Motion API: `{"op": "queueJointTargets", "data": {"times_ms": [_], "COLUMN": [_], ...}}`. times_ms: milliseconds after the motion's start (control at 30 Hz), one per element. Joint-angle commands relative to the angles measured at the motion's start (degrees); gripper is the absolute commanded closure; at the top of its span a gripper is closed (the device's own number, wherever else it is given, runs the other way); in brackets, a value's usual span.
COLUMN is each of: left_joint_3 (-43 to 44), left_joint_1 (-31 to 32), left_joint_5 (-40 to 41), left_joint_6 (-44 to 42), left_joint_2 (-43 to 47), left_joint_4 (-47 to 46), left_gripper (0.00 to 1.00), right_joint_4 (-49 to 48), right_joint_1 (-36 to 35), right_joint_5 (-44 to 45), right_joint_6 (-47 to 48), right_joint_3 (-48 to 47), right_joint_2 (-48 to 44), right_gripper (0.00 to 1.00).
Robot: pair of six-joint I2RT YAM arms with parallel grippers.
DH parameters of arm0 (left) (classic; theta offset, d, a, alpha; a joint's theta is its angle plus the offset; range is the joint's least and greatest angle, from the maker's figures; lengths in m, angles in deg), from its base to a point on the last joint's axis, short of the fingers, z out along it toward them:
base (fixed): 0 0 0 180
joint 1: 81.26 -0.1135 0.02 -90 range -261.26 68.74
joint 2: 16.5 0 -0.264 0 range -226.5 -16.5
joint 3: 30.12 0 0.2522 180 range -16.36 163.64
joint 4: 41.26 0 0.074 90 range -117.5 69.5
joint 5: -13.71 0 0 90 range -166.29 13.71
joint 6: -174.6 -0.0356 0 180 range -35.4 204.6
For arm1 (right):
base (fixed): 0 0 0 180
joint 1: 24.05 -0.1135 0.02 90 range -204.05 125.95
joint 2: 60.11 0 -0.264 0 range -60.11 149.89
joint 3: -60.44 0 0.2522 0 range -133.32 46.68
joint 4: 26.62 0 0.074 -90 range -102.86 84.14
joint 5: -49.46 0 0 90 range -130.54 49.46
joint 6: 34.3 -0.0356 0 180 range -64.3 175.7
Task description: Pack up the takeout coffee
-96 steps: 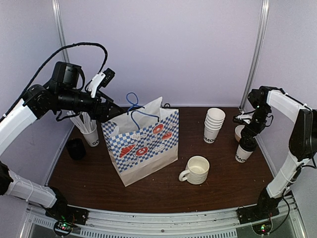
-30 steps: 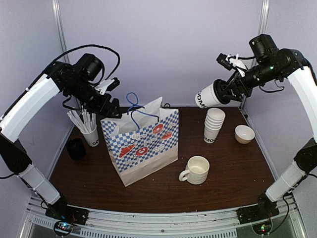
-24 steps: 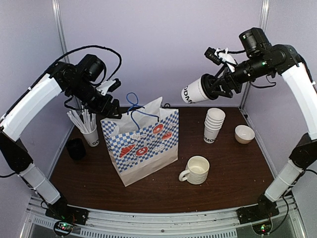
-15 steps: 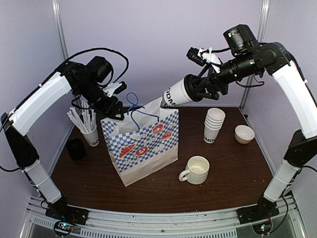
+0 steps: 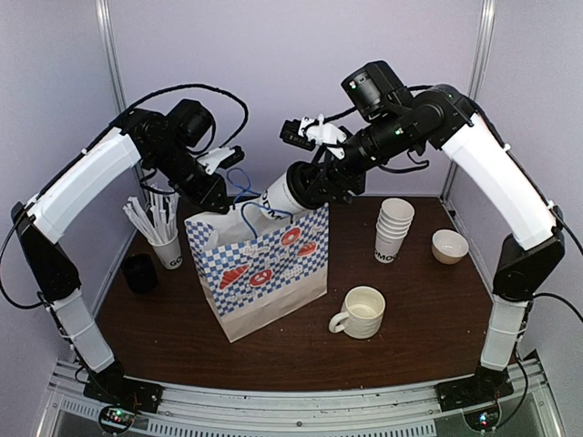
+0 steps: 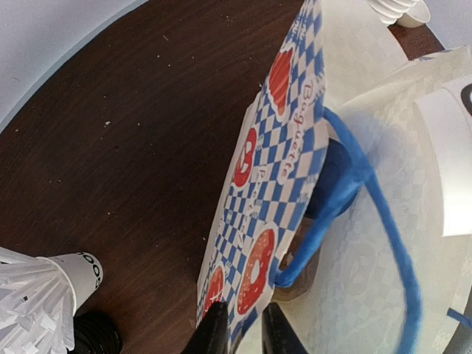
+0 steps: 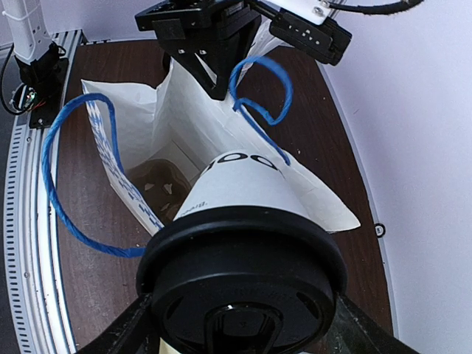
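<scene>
Top external view: right tool clamped on a lidded coffee cup, held tilted with its base first at the mouth of the paper bag, not yet down inside. The left tool sits across the bag mouth from it, at the rear rim. Below and to the right of the right tool, on the tabletop: stack of lidless cups, mug, small bowl. No second lidded cup is seen.

Left wrist view: fingers closing on the bag wall, one on each side, apparently to hold the mouth open.

Right wrist view: black lid between the tool's fingers. The bag opening is straight ahead, with the blue handles splayed aside. Bag contents are unclear.

Progress, judged: the first cup is at the point of entry, with lowering and release left to do. The second cup cannot be placed.
</scene>
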Motion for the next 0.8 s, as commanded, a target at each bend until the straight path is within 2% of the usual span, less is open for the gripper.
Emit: {"op": "queueJointTargets", "data": {"times_ms": [0,233,767], "left_joint_3": [2.6,4.2,9.0], "left_joint_1": [-0.4,-0.4,-0.2], "left_joint_5": [-2.3,-4.2,-10.9], "left_joint_6": [-2.7,-4.4,-10.6], "left_joint_2": [-1.0,-2.0,-1.6], "left_joint_4": [-0.1,0.0,0.0], "left_gripper": [0.84,0.96,0.94], "right_joint_4": [-1.0,-1.7,-1.4], "right_joint_1": [-1.4,-3.2,-10.4], "right_joint_5": [1.5,3.5,6.8], "right_joint_6": [0.9,1.9,4.6], "right_joint_3": [-0.3,0.5,2.5], "right_joint_2": [-0.8,1.6,5.3], "right_gripper": [0.27,0.27,0.27]}}
